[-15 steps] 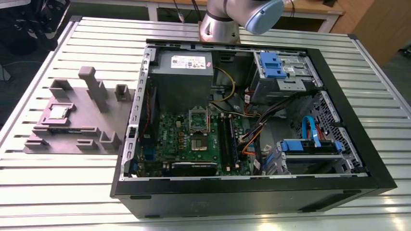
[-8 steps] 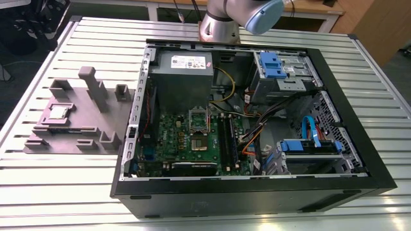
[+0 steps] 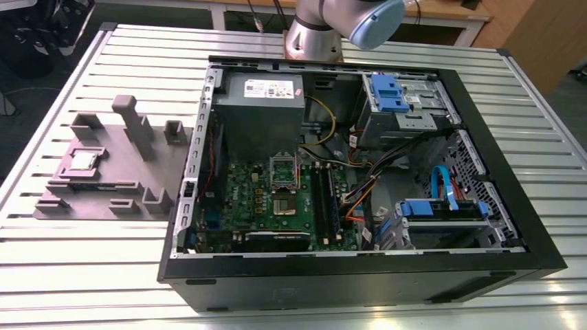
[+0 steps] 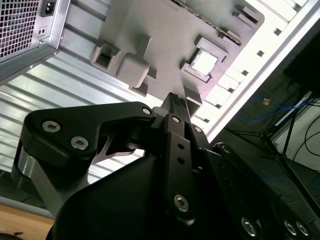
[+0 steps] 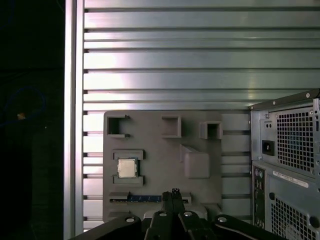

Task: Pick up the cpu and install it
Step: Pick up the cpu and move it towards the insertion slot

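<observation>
1. The cpu (image 3: 84, 161) lies flat in a recess of the grey fixture (image 3: 103, 181), on the exterior view's left of the computer case (image 3: 367, 275).
2. The gripper (image 4: 176, 98) hangs apart from it, fingers pressed together, empty.
3. I judge the chip light, rigid and fragile; grip opposite edges.
4. The exterior view gives me the socket (image 3: 284, 203); both wrist views give the fingertip alignment.

- The table (image 3: 92, 261) bears the holder (image 3: 119, 165) on the exterior view's left and the computer case (image 3: 367, 275) just beside it on the right.
- The cpu (image 3: 84, 161) lies in a recess of the holder.
- Inside the case, the motherboard (image 3: 247, 199) lies near, with the socket (image 3: 284, 204) at its middle and the power supply (image 3: 261, 103) behind it.
</observation>
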{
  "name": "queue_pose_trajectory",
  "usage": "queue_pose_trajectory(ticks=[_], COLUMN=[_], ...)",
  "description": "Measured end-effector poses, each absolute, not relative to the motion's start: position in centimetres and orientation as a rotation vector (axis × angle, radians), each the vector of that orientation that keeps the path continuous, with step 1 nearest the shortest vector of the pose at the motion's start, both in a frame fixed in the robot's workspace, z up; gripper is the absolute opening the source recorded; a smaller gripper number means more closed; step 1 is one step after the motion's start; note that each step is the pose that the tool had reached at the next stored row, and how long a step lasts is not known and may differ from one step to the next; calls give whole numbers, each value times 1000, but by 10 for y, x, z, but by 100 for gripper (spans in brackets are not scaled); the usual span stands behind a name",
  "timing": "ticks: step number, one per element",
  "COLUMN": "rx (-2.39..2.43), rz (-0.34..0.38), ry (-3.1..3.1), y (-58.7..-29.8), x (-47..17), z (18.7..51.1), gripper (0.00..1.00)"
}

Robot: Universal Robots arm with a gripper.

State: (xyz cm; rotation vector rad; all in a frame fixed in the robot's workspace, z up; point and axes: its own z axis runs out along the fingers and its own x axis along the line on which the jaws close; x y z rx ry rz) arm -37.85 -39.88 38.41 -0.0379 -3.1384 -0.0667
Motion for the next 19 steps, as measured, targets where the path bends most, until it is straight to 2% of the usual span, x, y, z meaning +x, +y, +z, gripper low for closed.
queue_pose_trajectory(ticks=[19], rx=[-38], rz=[-67], ry=[-3138], y=[-399], x=[-387], z=[384], gripper=[10])
